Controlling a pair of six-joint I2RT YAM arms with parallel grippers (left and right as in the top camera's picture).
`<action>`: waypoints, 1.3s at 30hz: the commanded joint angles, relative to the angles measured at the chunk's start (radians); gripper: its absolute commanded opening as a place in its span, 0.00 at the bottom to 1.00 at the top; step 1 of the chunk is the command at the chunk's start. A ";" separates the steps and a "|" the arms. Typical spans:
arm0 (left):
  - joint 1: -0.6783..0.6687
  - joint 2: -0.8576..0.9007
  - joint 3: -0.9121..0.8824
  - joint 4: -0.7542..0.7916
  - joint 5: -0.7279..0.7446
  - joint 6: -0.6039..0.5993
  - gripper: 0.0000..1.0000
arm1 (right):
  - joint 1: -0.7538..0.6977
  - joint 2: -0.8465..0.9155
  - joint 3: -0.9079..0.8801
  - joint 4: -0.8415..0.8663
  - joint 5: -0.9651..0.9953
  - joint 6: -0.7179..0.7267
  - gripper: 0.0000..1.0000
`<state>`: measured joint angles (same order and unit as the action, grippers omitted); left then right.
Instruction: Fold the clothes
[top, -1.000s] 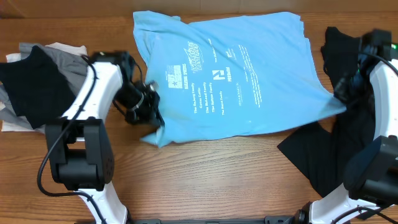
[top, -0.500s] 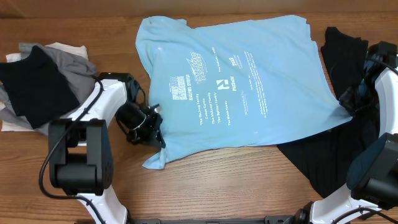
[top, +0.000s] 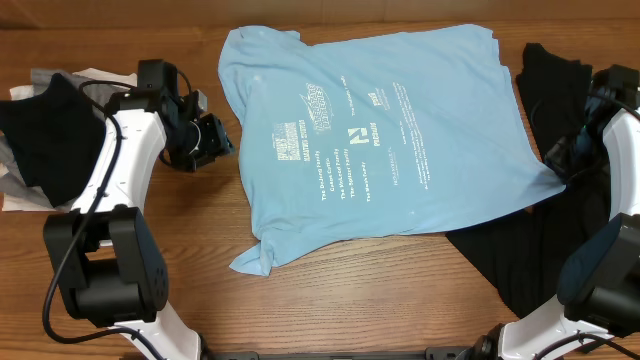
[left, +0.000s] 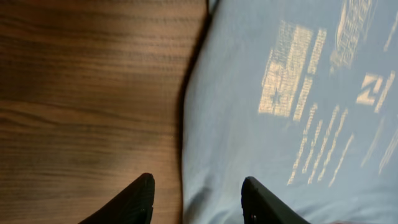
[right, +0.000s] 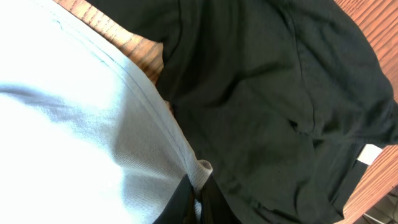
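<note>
The light-blue T-shirt (top: 380, 130) lies spread on the table, small white print up, its lower left corner (top: 255, 258) crumpled. My left gripper (top: 215, 140) is open and empty, just left of the shirt's left edge; in the left wrist view its fingers (left: 198, 199) straddle that edge (left: 186, 124) from above. My right gripper (top: 556, 160) is shut on the shirt's right hem; the right wrist view shows the fingers (right: 198, 199) pinching the light-blue hem (right: 186, 162) over a black garment (right: 280, 93).
A black garment (top: 560, 240) lies at the right, partly under the shirt. A pile of black, grey and white clothes (top: 50, 130) sits at the left. Bare wooden tabletop (top: 350, 300) runs along the front.
My left gripper has let go of the shirt's lower left corner and moved up and left. The corner now lies crumpled on the table. The right gripper has kept its hold.
</note>
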<state>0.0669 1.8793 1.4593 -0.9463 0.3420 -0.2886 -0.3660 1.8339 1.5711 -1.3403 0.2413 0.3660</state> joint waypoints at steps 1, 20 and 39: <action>-0.025 0.034 -0.037 0.029 -0.023 -0.076 0.49 | -0.002 -0.003 -0.001 0.008 0.001 0.009 0.04; -0.026 0.166 -0.012 -0.011 -0.048 -0.074 0.04 | -0.002 -0.003 -0.001 0.009 -0.011 0.008 0.04; -0.446 0.188 0.048 0.249 -0.236 -0.318 0.13 | -0.002 -0.003 -0.001 0.000 -0.027 0.008 0.04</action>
<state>-0.3119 1.9812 1.5036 -0.7082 0.1375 -0.5678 -0.3660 1.8339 1.5703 -1.3396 0.2070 0.3660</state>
